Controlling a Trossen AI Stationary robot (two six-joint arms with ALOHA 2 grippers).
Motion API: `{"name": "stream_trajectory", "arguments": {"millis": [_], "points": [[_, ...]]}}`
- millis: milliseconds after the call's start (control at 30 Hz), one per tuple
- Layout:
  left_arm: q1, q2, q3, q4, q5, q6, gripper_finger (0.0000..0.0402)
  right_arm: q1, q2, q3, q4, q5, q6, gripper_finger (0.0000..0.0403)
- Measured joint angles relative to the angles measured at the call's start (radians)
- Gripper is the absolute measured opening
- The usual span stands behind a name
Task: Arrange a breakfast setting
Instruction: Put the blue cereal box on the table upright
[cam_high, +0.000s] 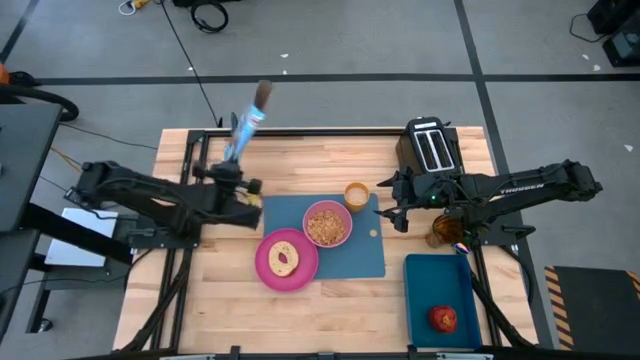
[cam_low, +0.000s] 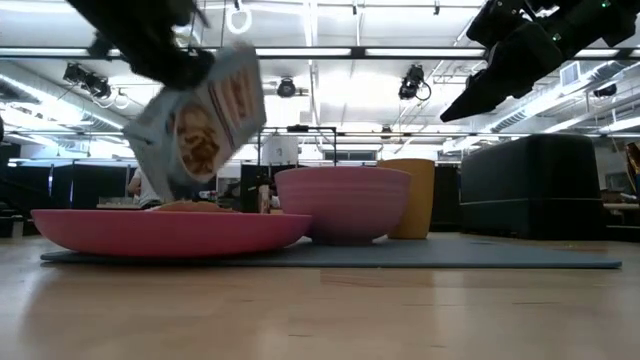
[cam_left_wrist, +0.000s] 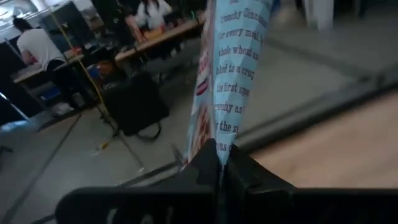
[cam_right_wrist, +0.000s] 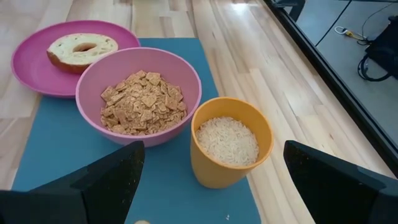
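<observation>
On the near right corner of the wooden table (cam_high: 200, 300) a dark blue tray (cam_high: 440, 290) holds the red apple (cam_high: 444, 319). Toward the middle lies the blue mat (cam_high: 355, 255); the pink plate (cam_high: 287, 260) with the bagel (cam_high: 284, 258) hangs over its near left edge. Behind it, on the mat, the pink bowl (cam_high: 327, 223) is full of cereal, and the amber cup (cam_high: 356, 195) stands just beside it. The right gripper (cam_high: 397, 202) hovers over the mat's right edge, fingers spread and empty. The left gripper (cam_high: 232, 172), clenched on a cereal box (cam_high: 247, 125), is above bare wood near the far edge. A black toaster (cam_high: 429, 147) sits at the far right. Beyond is grey floor.

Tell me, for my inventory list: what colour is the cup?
Amber-orange cup; clearest in the right wrist view.
</observation>
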Motion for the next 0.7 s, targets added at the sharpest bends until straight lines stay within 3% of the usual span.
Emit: {"name": "stream_trajectory", "arguments": {"millis": [167,367,533,700], "points": [[-0.09,-0.032,-0.053,-0.182,-0.156,-0.386,0.0007,0.004,0.0,0.0,0.008,0.0,0.009,0.0393],[-0.088,-0.029,-0.254,-0.13,-0.164,-0.699,0.0007,0.021,0.0,0.0,0.015,-0.002,0.036,0.0393],[-0.047,-0.03,-0.447,-0.007,-0.178,-0.855,0.0007,0.032,0.0,0.0,0.015,-0.001,0.058,0.0393],[-0.028,-0.03,-0.571,0.127,-0.163,-0.863,0.0026,0.034,0.0,0.0,0.038,-0.018,0.061,0.0393]]}}
